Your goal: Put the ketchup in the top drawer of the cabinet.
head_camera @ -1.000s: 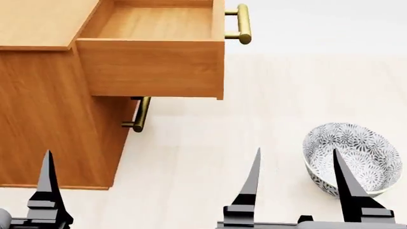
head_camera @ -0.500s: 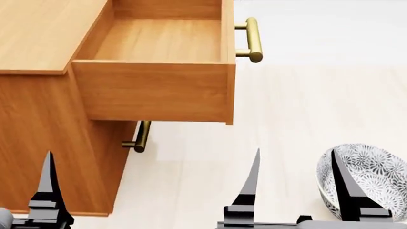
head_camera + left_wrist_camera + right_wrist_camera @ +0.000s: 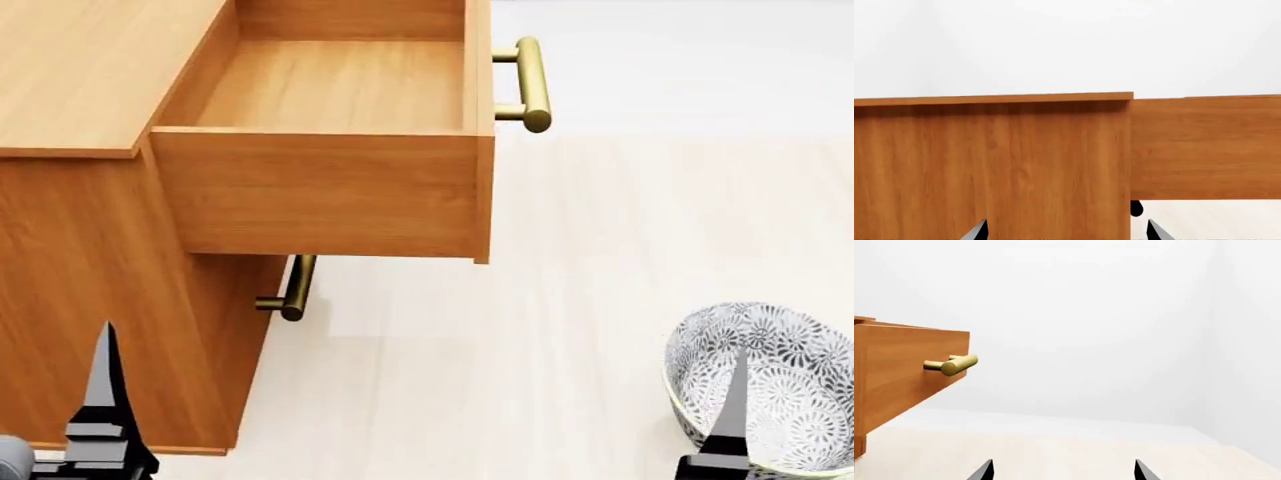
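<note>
Top drawer (image 3: 334,95) pulled out, empty; cabinet (image 3: 94,250) at left. Ketchup not in any view, probably out of frame. Bowl (image 3: 774,370) near right end effector (image 3: 1062,470). Both end effectors spread, empty. Step: locate ketchup. Next: find, grasp it.

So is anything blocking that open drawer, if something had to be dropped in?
Nothing visible does. The top drawer is pulled out of the cabinet, open and empty. The ketchup itself shows in no view.
</note>
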`<state>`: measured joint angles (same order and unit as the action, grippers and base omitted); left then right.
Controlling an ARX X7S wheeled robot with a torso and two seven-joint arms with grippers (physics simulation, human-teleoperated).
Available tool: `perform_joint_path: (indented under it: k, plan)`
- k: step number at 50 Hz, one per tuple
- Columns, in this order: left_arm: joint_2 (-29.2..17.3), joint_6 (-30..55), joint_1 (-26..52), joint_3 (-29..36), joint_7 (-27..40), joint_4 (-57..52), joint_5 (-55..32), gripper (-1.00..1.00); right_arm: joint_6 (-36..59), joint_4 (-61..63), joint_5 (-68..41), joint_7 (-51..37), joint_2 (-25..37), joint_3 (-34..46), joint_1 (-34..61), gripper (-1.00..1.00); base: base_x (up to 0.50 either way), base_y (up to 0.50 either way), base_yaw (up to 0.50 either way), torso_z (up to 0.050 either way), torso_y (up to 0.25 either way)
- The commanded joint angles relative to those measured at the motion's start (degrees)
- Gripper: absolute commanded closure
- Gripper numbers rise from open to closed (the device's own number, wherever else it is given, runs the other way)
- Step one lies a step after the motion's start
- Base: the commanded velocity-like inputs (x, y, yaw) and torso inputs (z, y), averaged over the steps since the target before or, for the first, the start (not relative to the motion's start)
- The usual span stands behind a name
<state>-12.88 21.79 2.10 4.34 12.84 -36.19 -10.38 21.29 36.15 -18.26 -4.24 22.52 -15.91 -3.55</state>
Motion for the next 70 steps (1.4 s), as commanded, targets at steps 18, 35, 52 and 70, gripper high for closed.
perform_joint_path:
  k: [18,35,52,70]
  plan:
    - [-0.74,-1.46,0.48,0.98,1.38,2.71,-1.00,-1.00,-5.85,-0.82,-8.40,9.60,2.49,-14.34,-13.72,-1.00,0.00,0.00,0.00,0.000,0.000]
    - [-1.02,-1.62,1.09,1.66,1.94,4.03,-1.88,-1.00,-23.96,-14.38,-8.17,20.76,-5.53,-18.49,-24.13,-1.00,0.00,0.00,0.00,0.000,0.000]
    - [-1.51,-2.67,0.87,1.95,2.44,4.87,-2.55,-1.00,-33.04,-20.55,-9.00,26.16,-10.58,-20.37,-29.61,-1.00,0.00,0.00,0.00,0.000,0.000]
    - [-2.06,-3.53,0.74,2.04,2.85,5.67,-3.42,-1.00,-35.14,-26.39,-6.14,26.08,-11.39,-19.66,-28.12,-1.00,0.00,0.00,0.00,0.000,0.000]
